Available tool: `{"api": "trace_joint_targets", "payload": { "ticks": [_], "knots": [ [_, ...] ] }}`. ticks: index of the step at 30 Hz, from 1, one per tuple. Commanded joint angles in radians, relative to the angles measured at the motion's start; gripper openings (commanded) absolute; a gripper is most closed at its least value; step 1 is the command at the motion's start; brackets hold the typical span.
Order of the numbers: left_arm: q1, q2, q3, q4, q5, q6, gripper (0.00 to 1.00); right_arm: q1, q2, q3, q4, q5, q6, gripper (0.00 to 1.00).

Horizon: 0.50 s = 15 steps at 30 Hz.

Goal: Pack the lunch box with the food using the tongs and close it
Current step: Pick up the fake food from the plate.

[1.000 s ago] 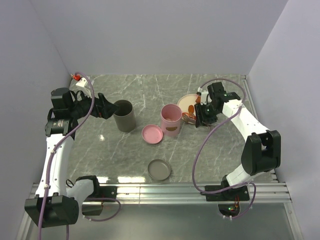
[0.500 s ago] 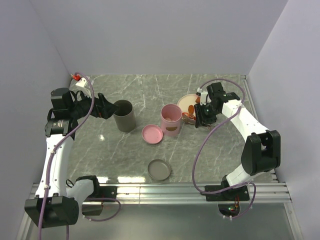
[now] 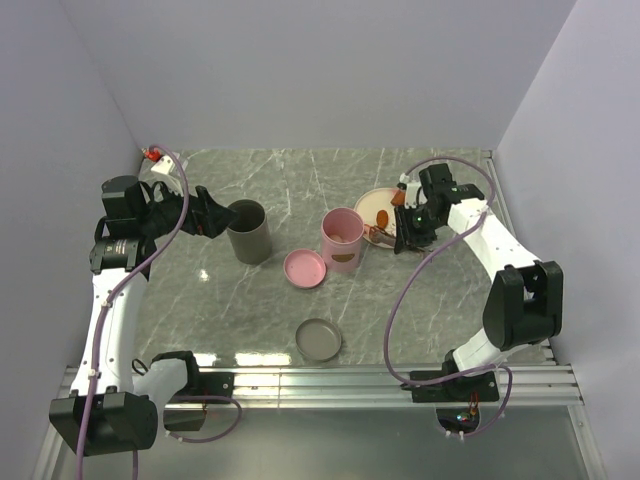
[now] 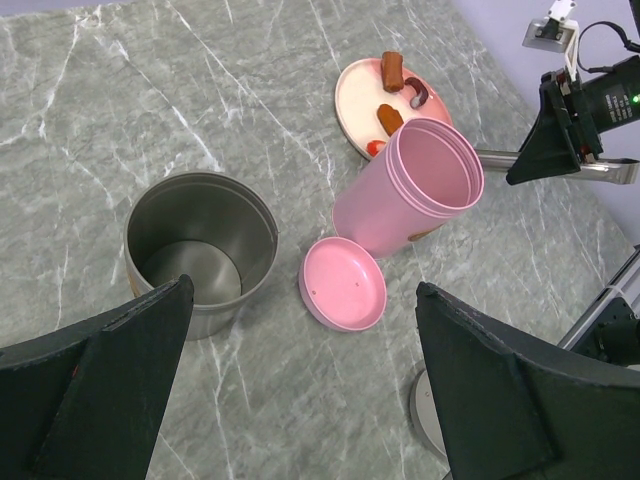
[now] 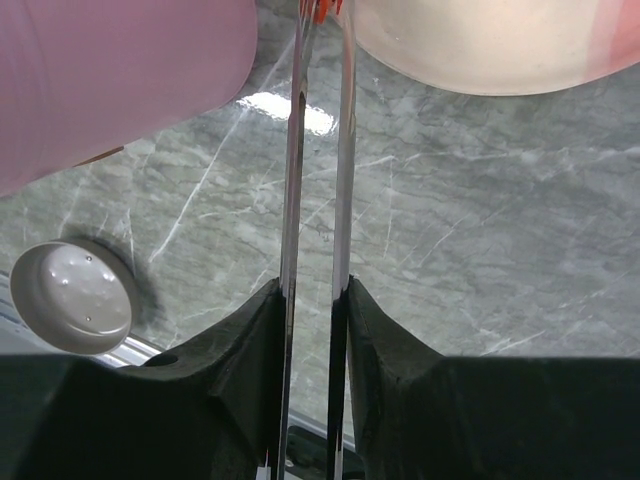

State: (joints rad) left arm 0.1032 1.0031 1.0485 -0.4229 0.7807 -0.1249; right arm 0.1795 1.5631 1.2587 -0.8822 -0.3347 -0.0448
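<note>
1. The tongs (image 5: 290, 250) are squeezed. Their two thin arms run nearly parallel with only a narrow gap between them.
2. A small orange-red bit of food (image 5: 318, 8) sits between the tips at the top edge of the right wrist view. Whether the tips actually grip it, I cannot tell.
3. The right gripper (image 5: 313, 292) clamps the tongs from both sides, one dark finger against each arm.
4. The tips reach the near edge of the plate (image 4: 350, 100), just beside the lunch box (image 4: 410, 190).
5. More food (image 4: 388, 118) lies on the plate: two reddish-brown pieces and a darker one.
6. The lunch box stands upright and open on the table (image 3: 270, 185), left of the plate.
7. Its pink lid (image 4: 343, 283) lies flat just beside its base.
8. A grey can (image 4: 200, 250) stands open further left. A grey lid (image 3: 319, 339) lies well apart, near the front edge.
9. The left gripper (image 3: 222, 220) hangs beside the grey can, its fingers spread wide and holding nothing.
</note>
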Motion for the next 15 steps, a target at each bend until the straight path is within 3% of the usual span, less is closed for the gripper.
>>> {"api": "trace_joint_targets", "payload": {
  "ticks": [1,15],
  "knots": [
    [0.0,-0.012,0.001,0.03,0.002,-0.002,0.99,-0.025,-0.049,0.019,0.011,-0.021,0.003,0.31],
    [0.003,-0.026,-0.001,0.004,-0.012,0.021,0.99,-0.11,-0.08,0.039,-0.012,-0.082,-0.015,0.24]
  ]
}}
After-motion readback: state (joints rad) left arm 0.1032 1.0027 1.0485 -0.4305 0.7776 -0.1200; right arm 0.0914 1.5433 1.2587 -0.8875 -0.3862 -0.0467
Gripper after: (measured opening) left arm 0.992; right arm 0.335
